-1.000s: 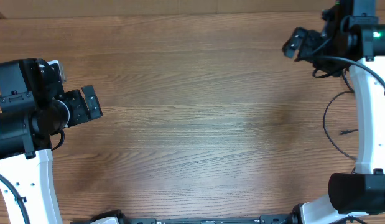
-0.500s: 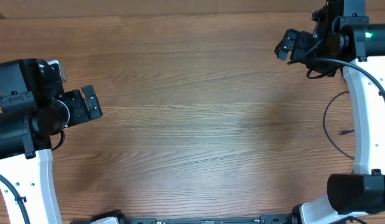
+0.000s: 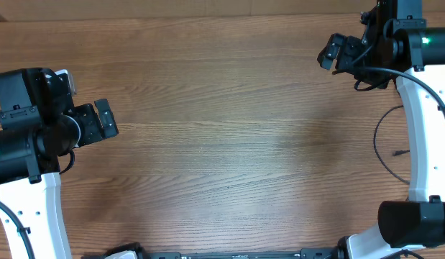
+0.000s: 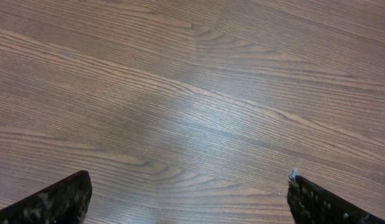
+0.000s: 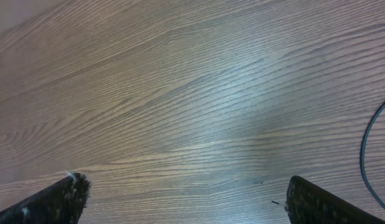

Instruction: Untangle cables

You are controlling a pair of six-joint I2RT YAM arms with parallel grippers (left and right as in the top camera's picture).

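Observation:
One thin black cable (image 3: 376, 141) lies in a loop on the wooden table at the right edge, beside my right arm, with a small plug end (image 3: 402, 152) inside the loop. A short arc of it shows at the right edge of the right wrist view (image 5: 364, 149). No other cables are in view, except those on my arms. My right gripper (image 3: 330, 52) is open and empty at the far right, well away from the loop. My left gripper (image 3: 105, 119) is open and empty at the left edge. Both wrist views show spread fingertips (image 4: 61, 200) (image 5: 58, 198) over bare wood.
The wooden table (image 3: 229, 129) fills the overhead view. The white right arm (image 3: 423, 129) stands along the right edge next to the cable loop. The left arm is at the left edge.
My right gripper moved a little left a second ago and has since stayed still. The left arm and the cable have not moved.

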